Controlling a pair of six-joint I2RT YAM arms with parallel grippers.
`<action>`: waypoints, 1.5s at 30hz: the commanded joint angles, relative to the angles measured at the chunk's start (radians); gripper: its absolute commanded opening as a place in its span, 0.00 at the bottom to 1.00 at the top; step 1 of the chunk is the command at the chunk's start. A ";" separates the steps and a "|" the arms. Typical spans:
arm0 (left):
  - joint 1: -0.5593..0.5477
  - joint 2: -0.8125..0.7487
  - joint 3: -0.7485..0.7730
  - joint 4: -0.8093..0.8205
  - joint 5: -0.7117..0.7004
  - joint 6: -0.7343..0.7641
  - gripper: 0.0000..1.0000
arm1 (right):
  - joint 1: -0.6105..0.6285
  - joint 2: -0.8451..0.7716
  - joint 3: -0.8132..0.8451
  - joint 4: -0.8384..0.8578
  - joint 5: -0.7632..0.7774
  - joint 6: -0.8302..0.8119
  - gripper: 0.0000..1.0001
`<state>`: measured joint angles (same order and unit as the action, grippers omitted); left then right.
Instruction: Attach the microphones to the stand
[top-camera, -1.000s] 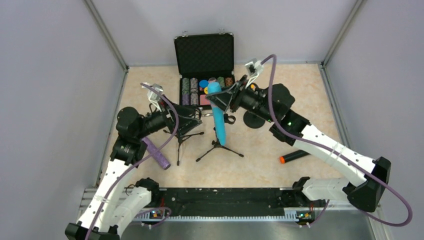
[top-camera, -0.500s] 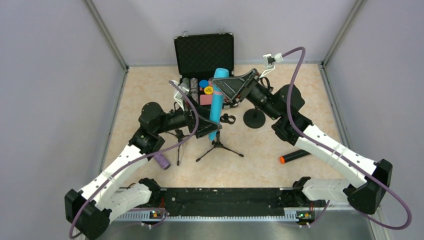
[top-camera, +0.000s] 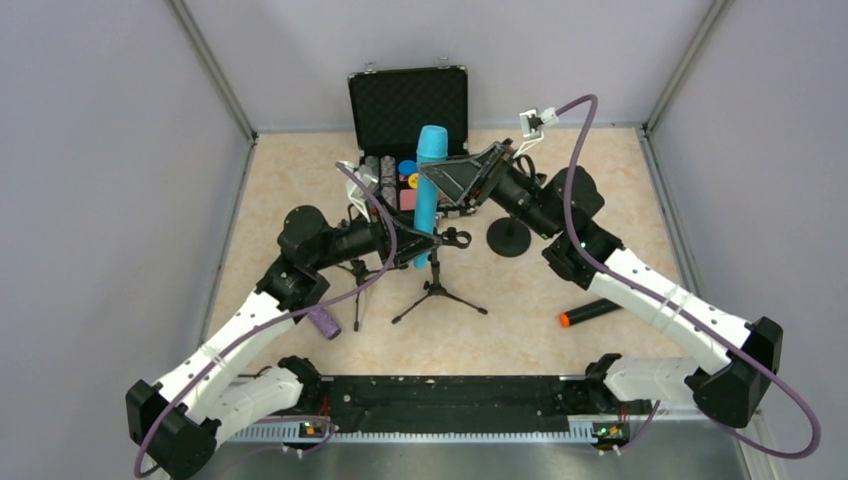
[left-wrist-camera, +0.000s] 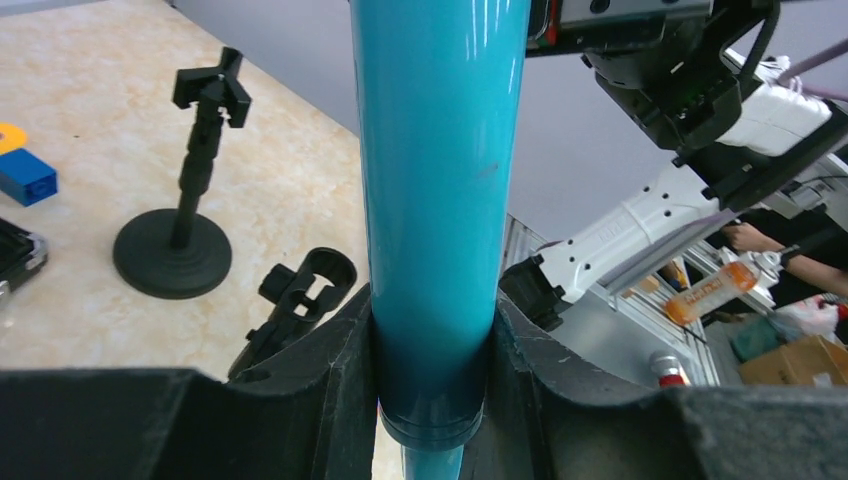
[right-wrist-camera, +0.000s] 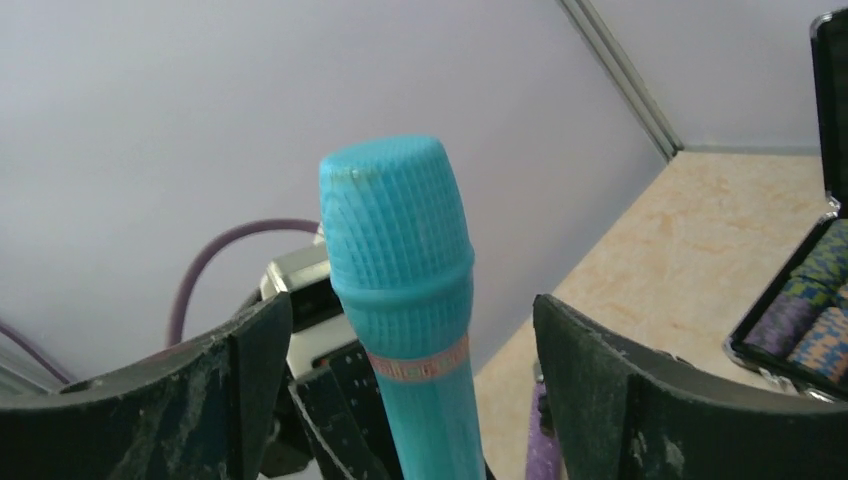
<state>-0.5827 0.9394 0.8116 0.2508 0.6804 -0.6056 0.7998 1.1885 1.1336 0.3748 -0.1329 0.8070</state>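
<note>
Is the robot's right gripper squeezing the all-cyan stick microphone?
No, in the right wrist view the right gripper is open, with a clear gap between each finger and the all-cyan stick microphone.

The left arm (top-camera: 240, 335) reaches inward, jaws clamped on the cyan microphone (left-wrist-camera: 440, 200); the right arm (top-camera: 650, 290) mirrors it, jaws spread.

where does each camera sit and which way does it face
Top external: above and behind the arm bases, looking down on the table; both arms show, left gripper and right gripper at the all-cyan stick microphone.
Left wrist: on the left arm, looking along its fingers clamped on the microphone's barrel, toward the black round-based stand.
Right wrist: on the right arm, looking past its open fingers flanking the microphone's head, toward the wall.
Shared: both wrist views show that microphone.
</note>
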 joint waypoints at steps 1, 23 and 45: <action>0.003 -0.034 0.047 0.000 -0.089 0.039 0.00 | -0.037 -0.040 0.032 -0.095 -0.054 -0.077 0.92; 0.002 0.020 0.078 0.025 0.033 0.040 0.00 | -0.225 0.064 0.034 0.128 -0.697 0.079 0.99; 0.003 0.011 0.039 0.061 0.089 0.007 0.00 | -0.158 0.163 0.056 0.280 -0.743 0.149 0.58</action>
<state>-0.5816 0.9733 0.8417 0.2382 0.7486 -0.5945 0.6281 1.3350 1.1450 0.5323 -0.8364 0.9207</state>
